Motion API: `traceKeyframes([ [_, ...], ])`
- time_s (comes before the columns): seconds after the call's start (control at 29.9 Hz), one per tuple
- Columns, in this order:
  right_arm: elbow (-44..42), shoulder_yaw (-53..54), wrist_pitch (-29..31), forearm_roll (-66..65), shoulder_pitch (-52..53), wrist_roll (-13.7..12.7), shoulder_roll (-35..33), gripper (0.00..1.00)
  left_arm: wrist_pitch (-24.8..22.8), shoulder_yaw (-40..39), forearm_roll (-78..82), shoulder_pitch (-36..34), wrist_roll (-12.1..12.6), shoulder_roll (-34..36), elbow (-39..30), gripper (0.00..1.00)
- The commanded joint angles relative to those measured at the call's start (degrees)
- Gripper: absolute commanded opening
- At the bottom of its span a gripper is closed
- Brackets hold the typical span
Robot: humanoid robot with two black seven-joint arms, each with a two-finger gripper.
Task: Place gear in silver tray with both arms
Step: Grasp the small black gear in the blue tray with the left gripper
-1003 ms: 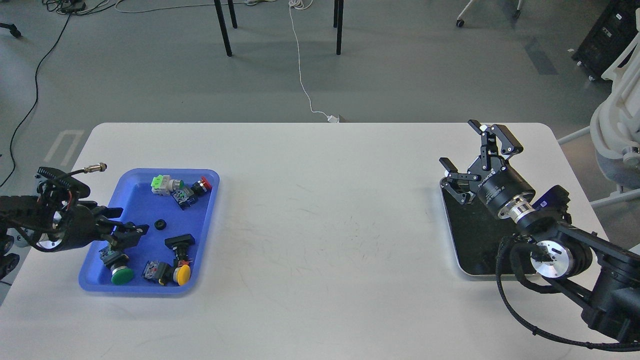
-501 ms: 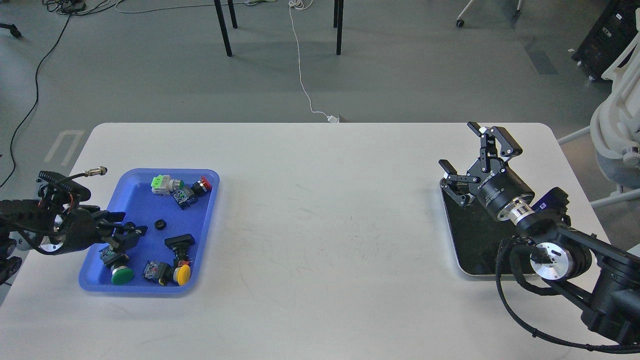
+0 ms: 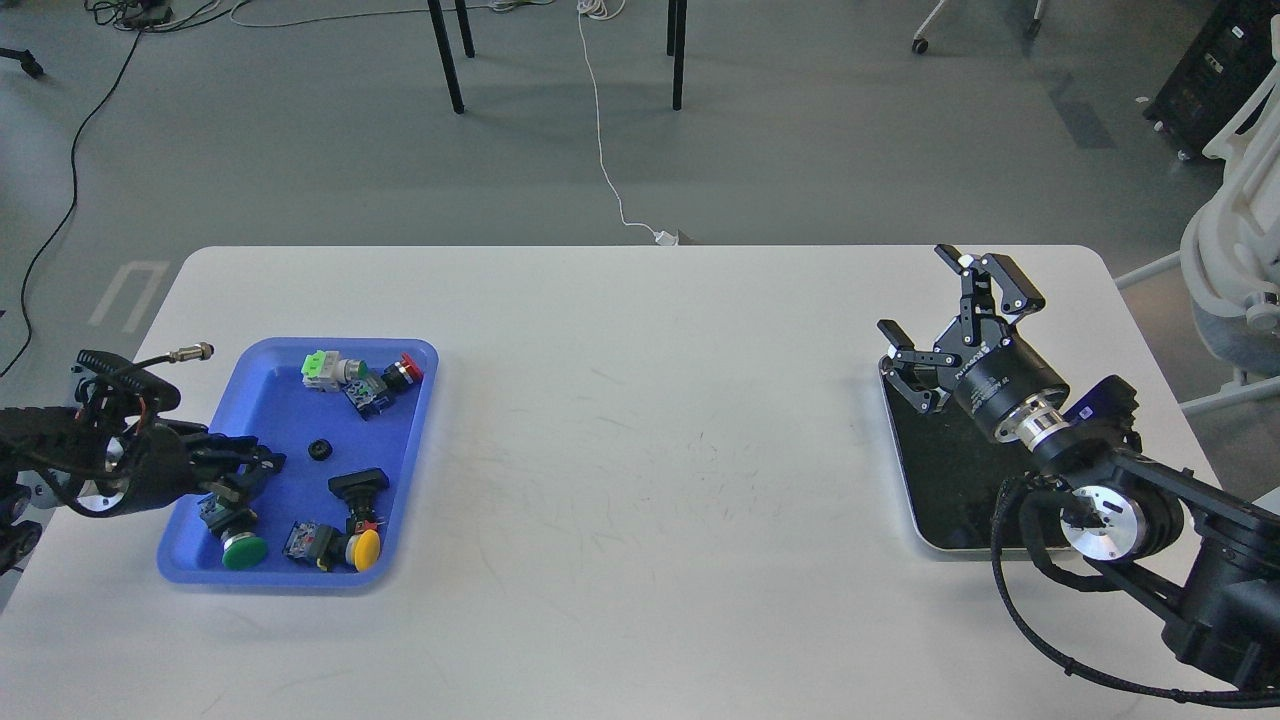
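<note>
Step in hand, as judged: pick-up at the source. The left gripper sits low over the near-left part of the blue plastic tray, just above the green push-button. Its fingers are dark and seen nearly end-on; whether they stand apart or closed cannot be told.

The likely gear is the small black ring-shaped part on the blue floor, just right of the left gripper and not touched. Around it lie switch parts: a yellow-capped button, a red-capped one and a green-and-white block.

The right gripper hovers over the far-left corner of the silver tray, jaws spread wide, nothing between them. The tray is shallow, with a shiny rim, rounded corners and a dark glossy floor; no gear in it yet.

Next move, as judged: shift the left gripper right onto the ring. The part is small, flat and smooth, so a precise pinch is needed.
</note>
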Motion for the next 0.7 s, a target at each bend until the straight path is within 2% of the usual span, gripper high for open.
traceKeyframes([
  [0.0, 0.0, -0.1, 0.0, 0.0, 0.0, 0.0, -0.1, 0.99, 0.0, 0.0, 0.0, -0.1, 0.0, 0.1, 0.0, 0.17],
  [0.03, -0.1, 0.0, 0.0, 0.0, 0.0, 0.0, -0.1, 0.99, 0.9, 0.0, 0.0, -0.1, 0.0, 0.3, 0.1, 0.14],
  [0.2, 0.0, 0.4, 0.0, 0.0, 0.0, 0.0, 0.0, 0.99, 1.2, -0.2, 0.0, -1.0, 0.0, 0.2, -1.2, 0.15],
  [0.4, -0.1, 1.3, 0.0, 0.0, 0.1, 0.0, -0.1, 0.99, -0.8, -0.1, 0.0, -9.3, 0.0, 4.1, -11.7, 0.15],
  [0.53, -0.1, 1.7, 0.0, 0.0, 0.4, 0.0, -0.2, 0.99, -4.7, -0.1, 0.0, -12.8, 0.0, 4.5, -21.0, 0.16],
  [0.67, 0.3, 1.4, 0.8, -0.6, 1.8, 0.0, -2.0, 0.99, -12.0, 0.6, 0.0, -17.1, 0.0, 1.4, -28.4, 0.16],
])
